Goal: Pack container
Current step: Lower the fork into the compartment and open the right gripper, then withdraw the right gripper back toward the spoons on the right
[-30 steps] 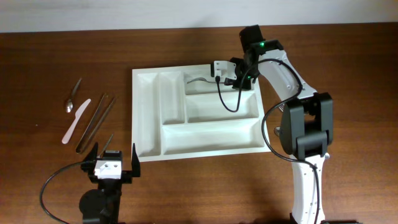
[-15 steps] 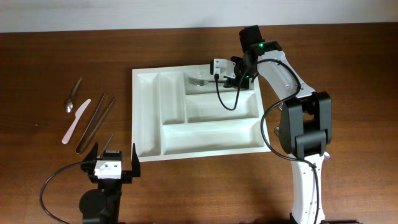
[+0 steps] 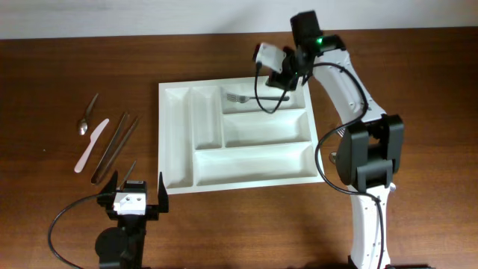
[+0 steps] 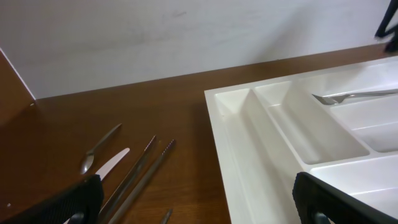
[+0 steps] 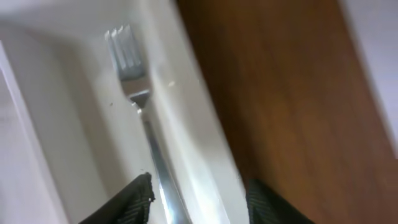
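Now: my right gripper point(image 5: 198, 191) jaws spread, fork point(image 5: 144, 118) lying loose below empty fingertips, not pinched. Fork sits in top long compartment of container point(image 3: 162, 142), mid-table. Step, as I judge it: back out clean. Rise straight, keep fingers wide, avoid snagging handle or tray wall. Wrist angled down over tray's far edge; arm stretched from near-right base.

The left gripper point(image 3: 137, 184) sits low just ahead of its own base, fingers point(image 3: 160, 187) spread wide with nothing between them. The right arm point(image 3: 351, 86) stretches far out, elbow behind its gripper point(image 3: 278, 73), which tilts downward, jaws parted and empty.
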You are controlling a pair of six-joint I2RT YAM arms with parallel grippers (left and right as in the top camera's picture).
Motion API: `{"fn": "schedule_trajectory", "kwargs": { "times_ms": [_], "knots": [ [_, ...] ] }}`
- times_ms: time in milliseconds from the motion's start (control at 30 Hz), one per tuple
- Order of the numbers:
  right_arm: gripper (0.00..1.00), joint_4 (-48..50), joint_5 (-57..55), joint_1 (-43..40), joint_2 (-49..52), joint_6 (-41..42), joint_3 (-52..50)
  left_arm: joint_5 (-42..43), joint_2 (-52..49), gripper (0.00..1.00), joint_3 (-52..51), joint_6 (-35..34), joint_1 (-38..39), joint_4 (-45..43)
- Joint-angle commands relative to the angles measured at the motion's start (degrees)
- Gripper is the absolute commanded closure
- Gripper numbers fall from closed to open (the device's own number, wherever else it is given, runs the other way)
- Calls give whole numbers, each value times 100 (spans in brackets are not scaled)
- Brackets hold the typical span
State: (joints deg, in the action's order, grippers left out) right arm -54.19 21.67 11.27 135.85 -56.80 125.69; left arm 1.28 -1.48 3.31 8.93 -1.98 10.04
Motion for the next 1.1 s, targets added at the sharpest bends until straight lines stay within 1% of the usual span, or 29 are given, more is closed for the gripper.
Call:
{"fn": "schedule_trajectory", "kwargs": {
  "times_ms": [0, 167, 367, 467, 567, 633, 700, 800, 833, 867, 1000, 1067],
  "knots": [
    [44, -304, -258, -192, -468, 929, 581, 24, 48, 1, -48, -70, 22, -17],
    [36, -1469, -304, -470, -496, 1576, 1226, 24, 48, 1, -48, -70, 22, -17],
    [36, -2938, -396, -817, -494, 1727, 1307, 24, 48, 1, -48, -70, 22, -17],
    [37, -3434, -391, -1029, -494, 1725, 1255, 24, 48, 1, -48, -70, 22, -17],
    [36, -3606, -369, -1231, -494, 1727, 1165, 24, 48, 1, -48, -70, 22, -17],
    [30, -3659, -321, -1370, -494, 1735, 1060, 24, 48, 1, -48, -70, 22, -17],
    [21, -3650, -297, -1519, -494, 1812, 894, 24, 48, 1, -48, -70, 22, -17],
    [11, -3602, -186, -1720, -494, 1808, 551, 24, 48, 1, -48, -70, 22, -17],
    [5, -3576, -74, -1786, -494, 1810, 413, 24, 48, 1, -48, -70, 22, -17],
    [1, -3517, 76, -1849, -494, 1808, 256, 24, 48, 1, -48, -70, 22, -17],
    [1, -3318, 876, -2094, -494, 1810, -354, 24, 48, 1, -48, -70, 22, -17],
    [1, -3176, 1064, -2179, -492, 1810, -564, 24, 48, 1, -48, -70, 22, -17]
  ]
}}
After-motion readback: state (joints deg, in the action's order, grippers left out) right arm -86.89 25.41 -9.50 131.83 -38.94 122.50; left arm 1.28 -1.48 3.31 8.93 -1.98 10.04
